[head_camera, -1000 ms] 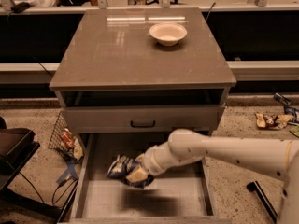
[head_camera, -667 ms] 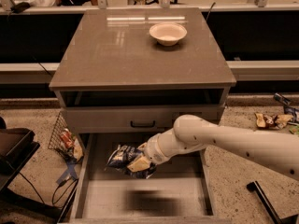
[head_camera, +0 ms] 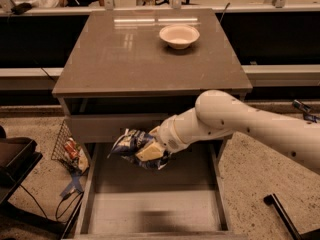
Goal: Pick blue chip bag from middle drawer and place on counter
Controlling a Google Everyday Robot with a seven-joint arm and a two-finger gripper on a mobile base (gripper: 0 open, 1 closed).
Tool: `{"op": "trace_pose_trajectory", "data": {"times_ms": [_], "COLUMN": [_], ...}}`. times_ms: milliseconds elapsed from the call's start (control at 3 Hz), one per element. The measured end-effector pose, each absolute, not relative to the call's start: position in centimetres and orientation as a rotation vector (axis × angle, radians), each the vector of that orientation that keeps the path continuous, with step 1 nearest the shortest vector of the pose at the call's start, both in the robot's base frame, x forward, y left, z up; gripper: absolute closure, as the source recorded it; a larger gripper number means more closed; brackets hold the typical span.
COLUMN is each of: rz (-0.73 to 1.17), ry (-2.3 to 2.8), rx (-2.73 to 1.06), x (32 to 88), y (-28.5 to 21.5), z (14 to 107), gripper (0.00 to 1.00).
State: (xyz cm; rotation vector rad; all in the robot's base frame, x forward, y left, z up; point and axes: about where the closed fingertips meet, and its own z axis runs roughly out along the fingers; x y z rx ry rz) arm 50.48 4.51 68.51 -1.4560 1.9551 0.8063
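The blue chip bag (head_camera: 131, 145) is a crumpled dark-blue foil bag with white print. My gripper (head_camera: 147, 151) is shut on it and holds it in the air above the open middle drawer (head_camera: 155, 211), in front of the upper drawer front. The drawer has a plain pale grey floor and low side walls, and a shadow lies on its floor. The white arm reaches in from the right. The counter (head_camera: 125, 54) is the glossy grey-brown cabinet top above, behind the bag.
A white bowl (head_camera: 179, 35) stands on the counter at the back right. A wire basket with a red-orange wrapper (head_camera: 70, 149) sits on the floor left of the drawer. A dark object (head_camera: 15, 159) is at far left, a black bar (head_camera: 282, 216) at lower right.
My gripper has lifted the blue chip bag up and out of the drawer, and the arm has risen with it toward the upper drawer front.
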Motion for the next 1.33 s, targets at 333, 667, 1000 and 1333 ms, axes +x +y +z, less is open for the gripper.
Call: {"op": "trace_pose_trajectory", "data": {"times_ms": [333, 667, 1000, 1333], "rz": [0.767, 0.733, 0.733, 0.689], "ry": [1.937, 1.920, 1.920, 1.928], "rx": [-1.413, -1.355, -1.355, -1.317], "x": [51.5, 52.2, 52.2, 53.7], "y": [4.2, 3.6, 3.6, 3.8], "z": [73.6, 77.7, 77.7, 79.3], "gripper": [1.00, 1.00, 1.00, 1.00]}}
